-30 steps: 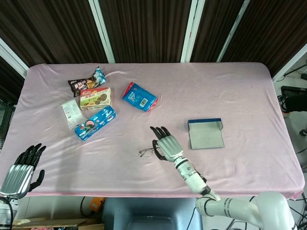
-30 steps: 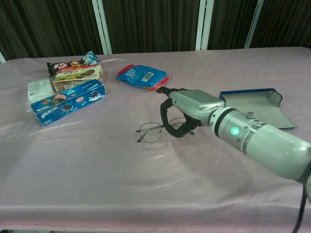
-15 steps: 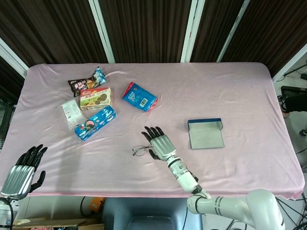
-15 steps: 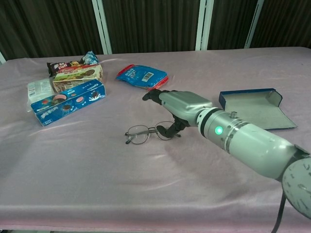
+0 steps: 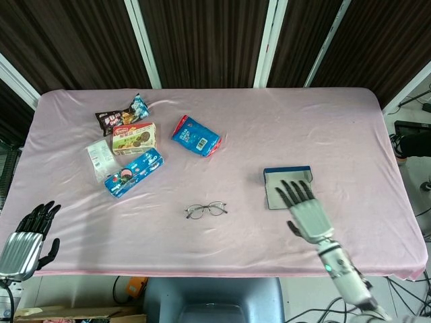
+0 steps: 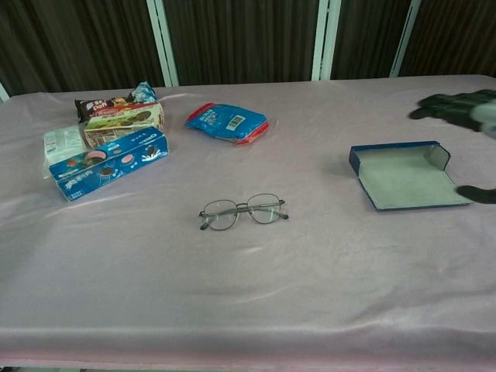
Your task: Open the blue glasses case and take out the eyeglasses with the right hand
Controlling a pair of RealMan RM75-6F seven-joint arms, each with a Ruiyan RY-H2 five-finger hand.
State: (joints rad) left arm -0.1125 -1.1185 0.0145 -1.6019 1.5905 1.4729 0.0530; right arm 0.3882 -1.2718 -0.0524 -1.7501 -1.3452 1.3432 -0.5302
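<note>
The eyeglasses (image 5: 206,210) (image 6: 242,213) lie alone on the pink cloth near the table's middle front, lenses toward me. The blue glasses case (image 5: 285,176) (image 6: 405,176) lies flat and open to their right, its grey lining showing and nothing inside. My right hand (image 5: 306,212) hovers over the case's near edge with fingers spread and nothing in it; the chest view catches only its dark fingertips (image 6: 452,105) at the right edge. My left hand (image 5: 25,235) hangs off the table's front left corner, fingers apart and holding nothing.
Snack packs cluster at the back left: a blue cookie box (image 5: 133,172), a biscuit box (image 5: 134,138), a dark wrapper (image 5: 121,113), a white packet (image 5: 100,159). A blue pouch (image 5: 196,135) lies behind the eyeglasses.
My right hand let go of the eyeglasses and swung right, from beside them to over the open case. The eyeglasses stay where they were set down.
</note>
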